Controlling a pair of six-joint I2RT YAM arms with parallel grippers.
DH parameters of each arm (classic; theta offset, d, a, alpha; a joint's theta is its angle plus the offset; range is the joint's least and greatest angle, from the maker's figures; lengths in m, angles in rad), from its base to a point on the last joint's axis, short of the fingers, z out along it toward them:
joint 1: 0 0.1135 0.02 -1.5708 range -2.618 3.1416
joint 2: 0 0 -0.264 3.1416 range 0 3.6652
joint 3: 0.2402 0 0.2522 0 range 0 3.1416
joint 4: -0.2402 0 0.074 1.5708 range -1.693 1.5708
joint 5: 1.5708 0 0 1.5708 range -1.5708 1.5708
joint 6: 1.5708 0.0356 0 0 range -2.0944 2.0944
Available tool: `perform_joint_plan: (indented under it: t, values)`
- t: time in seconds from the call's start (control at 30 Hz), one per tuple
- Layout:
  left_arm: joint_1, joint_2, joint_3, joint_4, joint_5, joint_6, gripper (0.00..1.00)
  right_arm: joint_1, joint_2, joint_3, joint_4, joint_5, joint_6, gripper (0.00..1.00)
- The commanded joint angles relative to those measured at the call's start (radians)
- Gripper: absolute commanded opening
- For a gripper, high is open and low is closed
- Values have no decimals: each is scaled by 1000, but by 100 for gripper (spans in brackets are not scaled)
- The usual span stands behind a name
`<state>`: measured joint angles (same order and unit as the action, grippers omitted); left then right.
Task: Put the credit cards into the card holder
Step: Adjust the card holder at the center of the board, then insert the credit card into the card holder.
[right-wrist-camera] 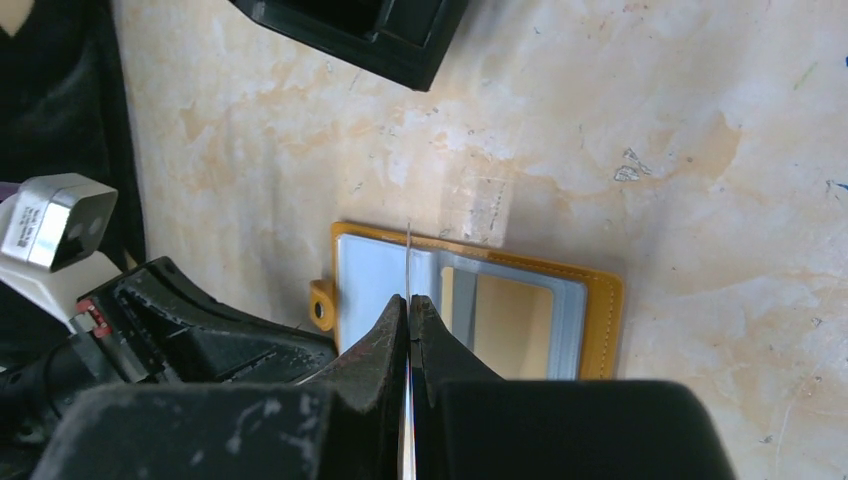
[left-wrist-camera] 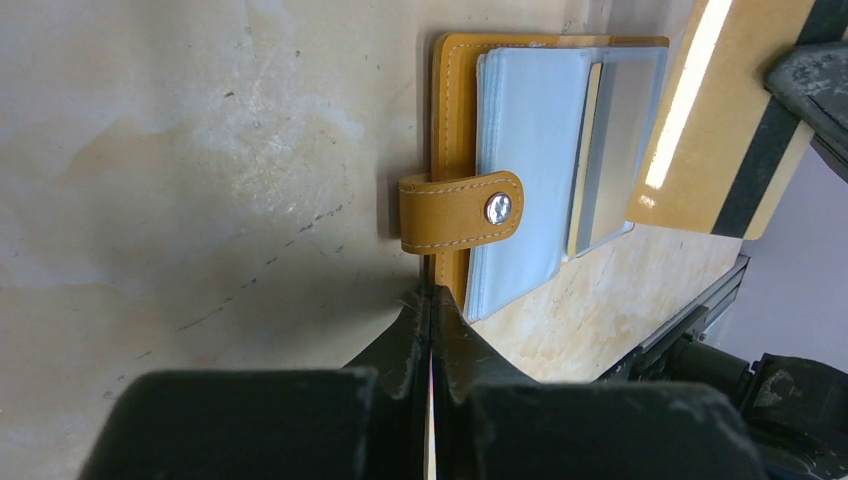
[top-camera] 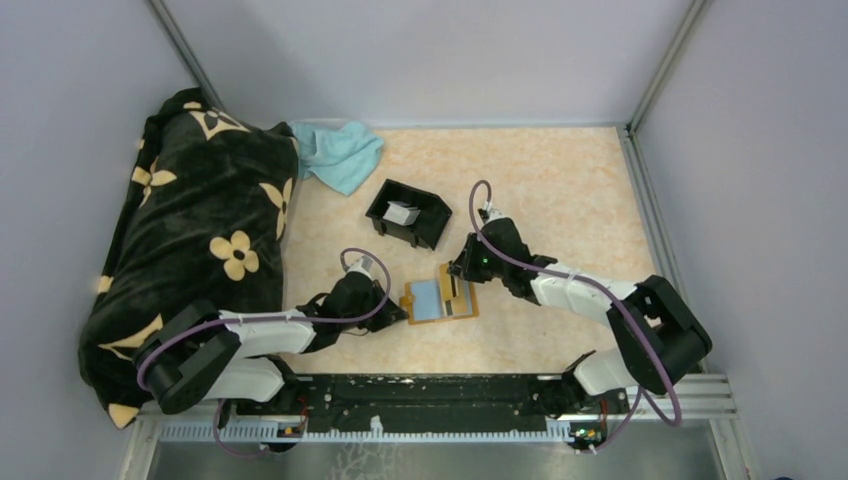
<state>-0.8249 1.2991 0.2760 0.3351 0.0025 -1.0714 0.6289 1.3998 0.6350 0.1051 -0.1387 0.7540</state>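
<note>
Right claw (right-wrist-camera: 409, 303) pinches a credit card (left-wrist-camera: 700, 120) edge-up over the open card holder (right-wrist-camera: 603, 320); left claw (left-wrist-camera: 431, 298), closed, sits at its tab-side edge.

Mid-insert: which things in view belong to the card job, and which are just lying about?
Job: card holder, open; credit card pinched in the right gripper; left gripper shut on the holder's edge; pale cards, apparently, in the black tray.
Lying about: blue cloth; flowered blanket.

L arm (top-camera: 265, 333), R arm (top-camera: 575, 290) blk/white | purple cables (top-camera: 480, 183) | L end effector (left-wrist-camera: 430, 295) blk
</note>
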Motion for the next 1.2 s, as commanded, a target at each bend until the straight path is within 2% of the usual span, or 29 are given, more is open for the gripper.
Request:
perform_joint_plan:
  t: [0.0, 0.47, 1.17]
  values:
    - [-6, 40, -24, -111, -50, 9, 0, -12, -47, 3, 15, -42, -31, 0]
    - [-8, 32, -26, -127, -62, 9, 0, -20, 44, -88, 198, -172, 9, 0]
    - [-8, 51, -14, -142, -64, 12, 0, -32, 114, -139, 305, -176, 30, 0]
